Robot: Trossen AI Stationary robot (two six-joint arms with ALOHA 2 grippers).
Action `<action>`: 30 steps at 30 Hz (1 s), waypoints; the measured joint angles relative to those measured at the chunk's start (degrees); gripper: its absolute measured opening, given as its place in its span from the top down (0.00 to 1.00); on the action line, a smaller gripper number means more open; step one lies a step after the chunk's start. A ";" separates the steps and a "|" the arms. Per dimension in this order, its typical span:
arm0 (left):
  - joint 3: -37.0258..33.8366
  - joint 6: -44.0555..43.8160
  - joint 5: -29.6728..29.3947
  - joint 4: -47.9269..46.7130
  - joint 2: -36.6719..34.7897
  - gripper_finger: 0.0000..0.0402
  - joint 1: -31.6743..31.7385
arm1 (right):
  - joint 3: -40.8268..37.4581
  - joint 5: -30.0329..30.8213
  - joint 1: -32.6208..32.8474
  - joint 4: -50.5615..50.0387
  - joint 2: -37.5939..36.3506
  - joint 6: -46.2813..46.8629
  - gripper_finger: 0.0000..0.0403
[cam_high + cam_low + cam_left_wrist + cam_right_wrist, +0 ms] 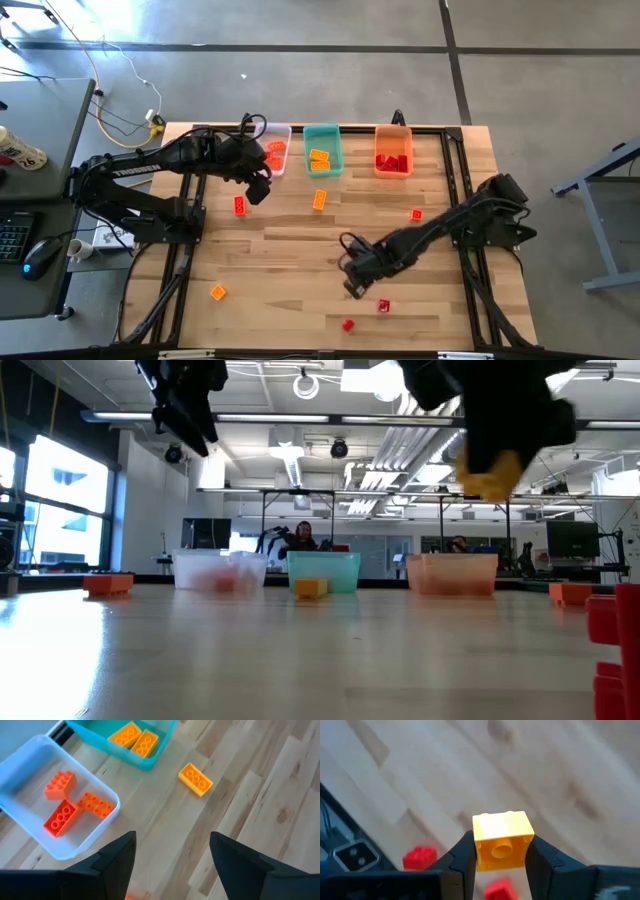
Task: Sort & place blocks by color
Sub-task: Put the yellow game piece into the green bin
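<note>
My right gripper [500, 851] is shut on a small yellow block [501, 840] and hangs above the table's near middle [352, 282]; the low view shows the block [490, 475] high off the wood. My left gripper [172, 842] is open and empty, and hovers beside the clear bin [277, 150] at the far left [260, 190]. Loose blocks lie flat on the table: a red one [240, 205], a yellow-orange one [320, 199], an orange-red one [416, 214], an orange one [217, 293], and two red ones [383, 306] [348, 325]. My right gripper pinches the yellow block by two opposite side walls [479, 851], one finger [462, 860] on each side. The fingers point down from above. The block is lifted clear of the table and sits level between the fingers.
Three bins stand in a row at the far edge. The clear bin [30, 770] holds three orange-red blocks, the teal bin [322, 150] holds yellow-orange ones, and the orange bin [393, 152] holds red ones. Bare wood lies between the two arms. People sit in the room behind.
</note>
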 joint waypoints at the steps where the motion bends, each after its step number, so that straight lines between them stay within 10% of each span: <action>1: 0.00 0.00 0.00 -0.51 0.00 0.41 0.00 | 0.05 0.12 -1.12 0.23 0.00 -1.51 0.74; 30: -0.02 -4.10 -5.94 -9.46 0.00 0.41 -0.02 | 0.05 0.07 -30.64 15.49 0.00 -36.15 0.74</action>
